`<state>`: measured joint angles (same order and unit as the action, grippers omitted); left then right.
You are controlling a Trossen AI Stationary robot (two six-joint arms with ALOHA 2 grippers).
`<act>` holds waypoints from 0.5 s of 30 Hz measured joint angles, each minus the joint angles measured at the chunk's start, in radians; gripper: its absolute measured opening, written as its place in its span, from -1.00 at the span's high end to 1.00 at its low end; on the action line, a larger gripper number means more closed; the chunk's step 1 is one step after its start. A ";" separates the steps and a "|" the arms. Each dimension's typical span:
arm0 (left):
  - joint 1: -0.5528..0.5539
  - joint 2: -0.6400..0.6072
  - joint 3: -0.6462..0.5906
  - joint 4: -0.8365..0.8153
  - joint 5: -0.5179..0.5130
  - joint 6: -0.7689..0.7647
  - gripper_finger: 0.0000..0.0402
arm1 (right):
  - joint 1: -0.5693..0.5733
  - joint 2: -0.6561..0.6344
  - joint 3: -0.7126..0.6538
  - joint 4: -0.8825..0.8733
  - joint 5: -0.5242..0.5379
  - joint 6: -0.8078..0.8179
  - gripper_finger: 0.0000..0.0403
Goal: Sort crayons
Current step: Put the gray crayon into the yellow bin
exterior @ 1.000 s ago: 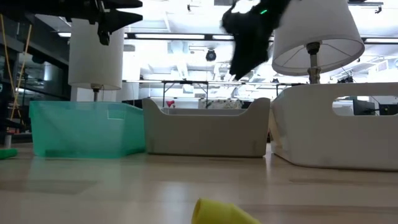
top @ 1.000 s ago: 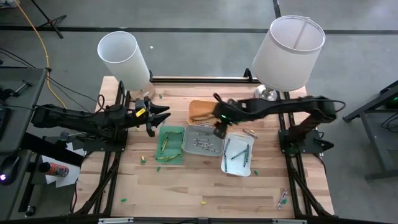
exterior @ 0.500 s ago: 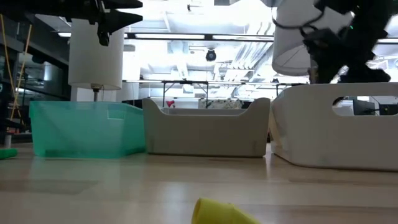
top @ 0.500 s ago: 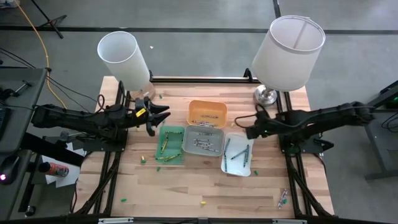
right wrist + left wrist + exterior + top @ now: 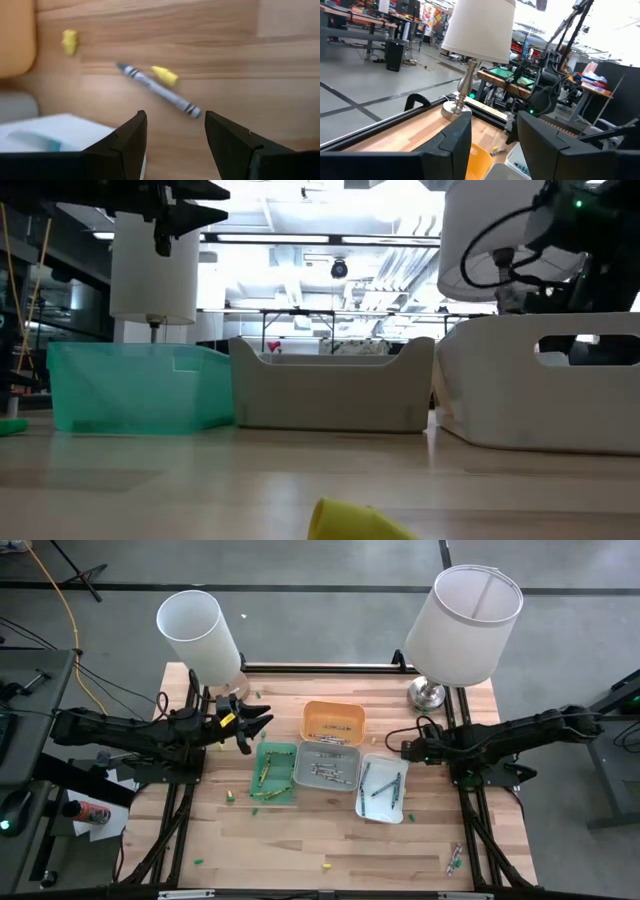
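Four small trays stand mid-table: green (image 5: 272, 771), grey (image 5: 326, 766), white (image 5: 382, 786) and orange (image 5: 334, 723), each with a few crayons lying in it. My right gripper (image 5: 405, 750) is open and empty, just right of the trays, low over the wood. Its wrist view (image 5: 175, 130) looks down on a grey crayon (image 5: 159, 90) lying flat on the table beside two yellow bits (image 5: 165, 75). My left gripper (image 5: 250, 727) is open and empty, held above the table left of the orange tray; it also shows in its wrist view (image 5: 492, 135).
Loose crayons lie on the wood near the front edge (image 5: 325, 866), at the front right (image 5: 455, 858) and left of the green tray (image 5: 230, 797). A yellow bit (image 5: 355, 522) lies close to the low camera. Two lamps stand at the far corners, left (image 5: 200, 635) and right (image 5: 462, 625).
My right gripper has gone from above the orange and grey trays toward the table's right edge, baring the orange tray, and now stands just right of the trays.
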<state>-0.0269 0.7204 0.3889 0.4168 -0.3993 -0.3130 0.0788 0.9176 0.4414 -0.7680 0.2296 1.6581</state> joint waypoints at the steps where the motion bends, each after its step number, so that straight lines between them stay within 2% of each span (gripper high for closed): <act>1: 0.000 0.000 0.000 0.000 -0.003 0.000 0.28 | 0.000 0.000 -0.006 -0.003 0.001 0.016 0.04; 11: 0.000 0.000 0.000 0.000 -0.006 0.000 0.28 | 0.000 0.027 -0.054 -0.009 -0.014 0.096 0.04; 15: 0.000 0.000 0.000 0.000 -0.006 0.001 0.28 | 0.000 0.066 -0.055 0.016 -0.021 0.052 0.04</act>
<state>-0.0269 0.7204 0.3889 0.4164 -0.4049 -0.3122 0.0788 0.9841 0.3862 -0.7521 0.2090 1.7097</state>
